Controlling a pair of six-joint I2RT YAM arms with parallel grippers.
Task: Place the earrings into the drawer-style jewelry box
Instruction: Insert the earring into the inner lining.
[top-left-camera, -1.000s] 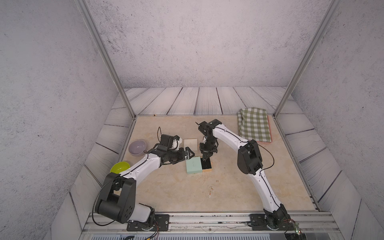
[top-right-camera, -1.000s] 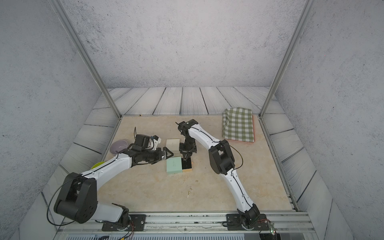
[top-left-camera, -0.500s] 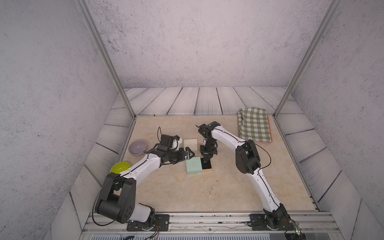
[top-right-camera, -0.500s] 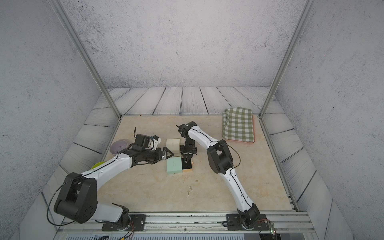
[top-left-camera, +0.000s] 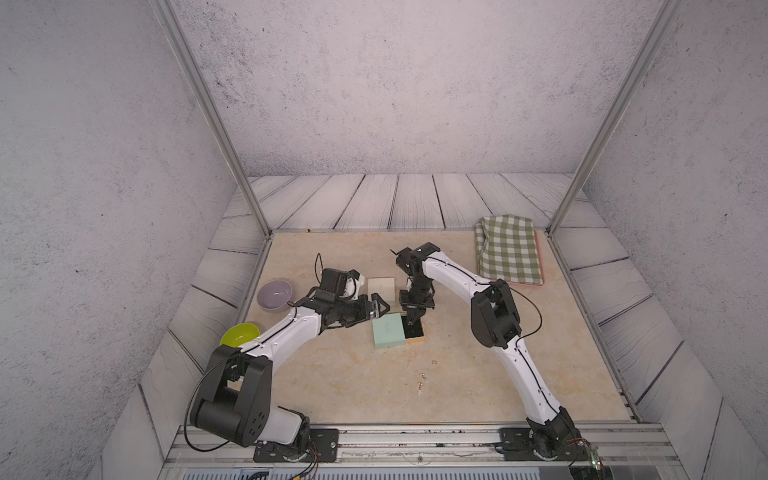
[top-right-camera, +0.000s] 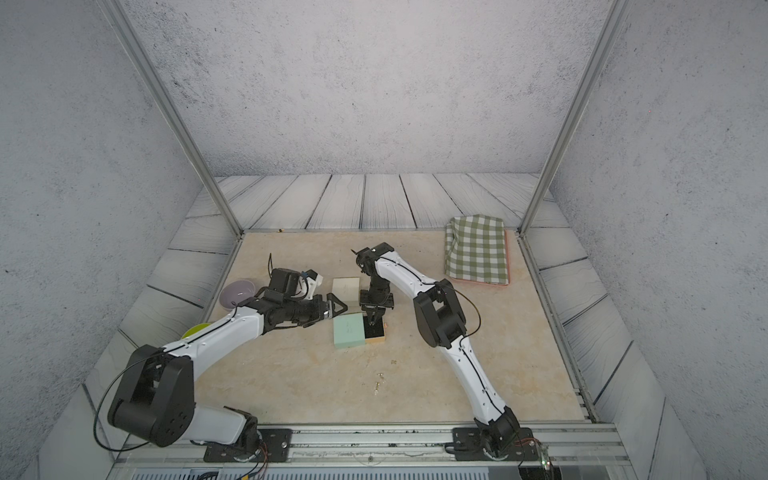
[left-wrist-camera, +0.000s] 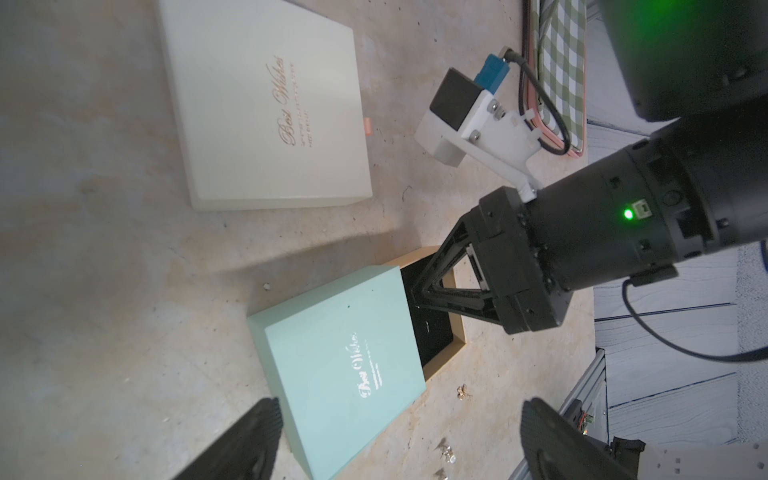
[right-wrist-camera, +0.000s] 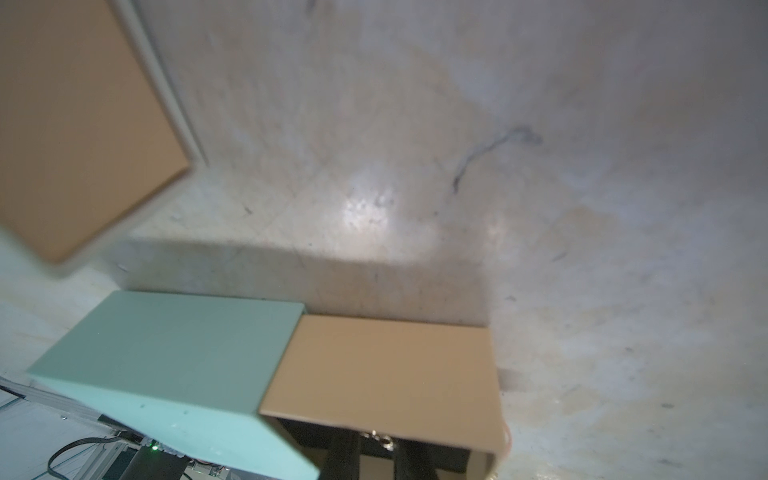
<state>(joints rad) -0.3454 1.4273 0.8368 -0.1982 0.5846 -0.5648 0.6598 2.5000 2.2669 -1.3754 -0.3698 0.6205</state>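
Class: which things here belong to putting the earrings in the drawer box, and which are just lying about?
Job: loose earrings, held earring, right gripper, mint-green box, drawer open.
Lying about: closed cream box, checked cloth, purple bowl, yellow-green bowl.

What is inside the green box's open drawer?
Black lining and the right gripper reaching in, pinching a tiny gold earring. The part under the green cover is hidden.

"Best Wishes" in script — cream box (left-wrist-camera: 266, 104) lid; same on mint-green box (left-wrist-camera: 345, 365) lid — smaller lines unreadable.
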